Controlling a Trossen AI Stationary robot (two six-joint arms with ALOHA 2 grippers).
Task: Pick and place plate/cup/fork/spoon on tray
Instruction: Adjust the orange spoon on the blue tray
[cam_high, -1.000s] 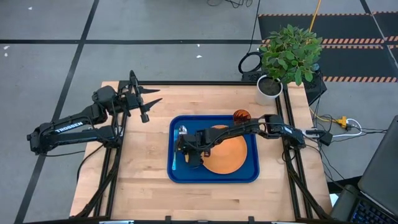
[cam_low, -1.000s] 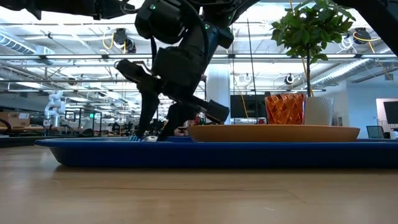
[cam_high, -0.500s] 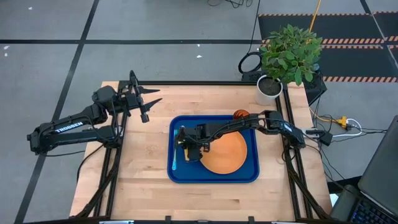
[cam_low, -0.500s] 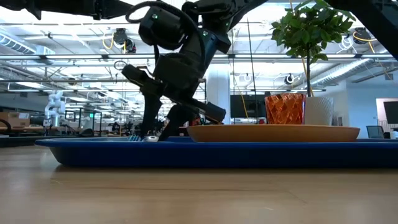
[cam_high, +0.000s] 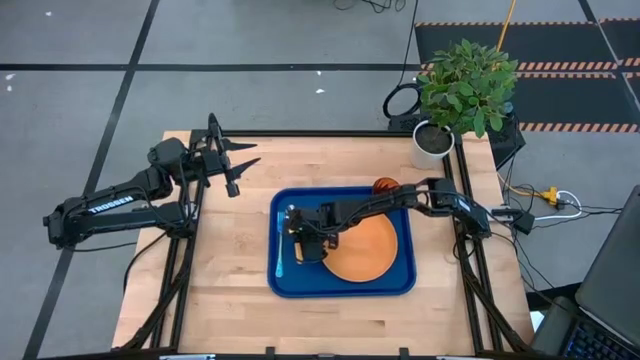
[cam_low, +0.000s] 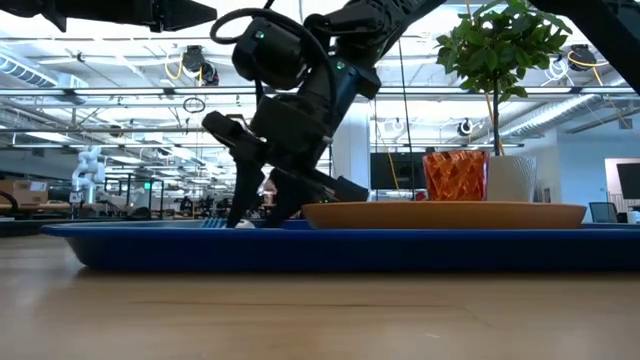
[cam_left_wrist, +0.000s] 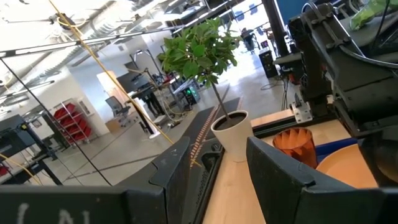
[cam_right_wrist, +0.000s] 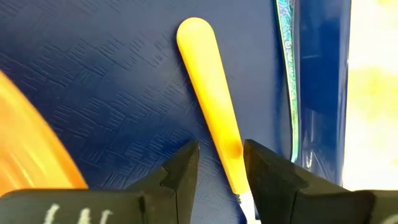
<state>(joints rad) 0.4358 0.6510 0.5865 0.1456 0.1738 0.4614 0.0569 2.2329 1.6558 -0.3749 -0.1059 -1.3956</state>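
Note:
The blue tray (cam_high: 340, 285) lies near the table's middle. On it rest the orange plate (cam_high: 365, 248), the dark orange-red cup (cam_high: 387, 185) at its far rim, the light-blue fork (cam_high: 281, 258) along its left rim, and the spoon (cam_right_wrist: 208, 81), lengthwise beside the fork. The spoon's silver bowl (cam_high: 291, 212) points to the far edge. My right gripper (cam_right_wrist: 221, 149) slants down onto the tray's left part, open. Its fingers stand on either side of the yellow handle near the bowl end. My left gripper (cam_high: 245, 160) hangs open above the table's far left. My right gripper stands astride the spoon's handle close to the neck (cam_right_wrist: 235, 168), its fingers across the handle, slanting down from the table's right. The gap is wider than the handle. The handle runs close along one finger (cam_right_wrist: 261, 168); I cannot tell whether they touch. The spoon lies flat on the tray floor.
A white pot with a green plant (cam_high: 433, 140) stands at the table's far right corner, just beyond the cup. The plate fills the tray's right half. Bare wood lies left of the tray and along the near edge.
My right gripper's body has sunk a little and drifted toward the table's right, while its fingertips stay down on the tray beside the spoon. The tray's left end has slid slightly toward the table's left edge.

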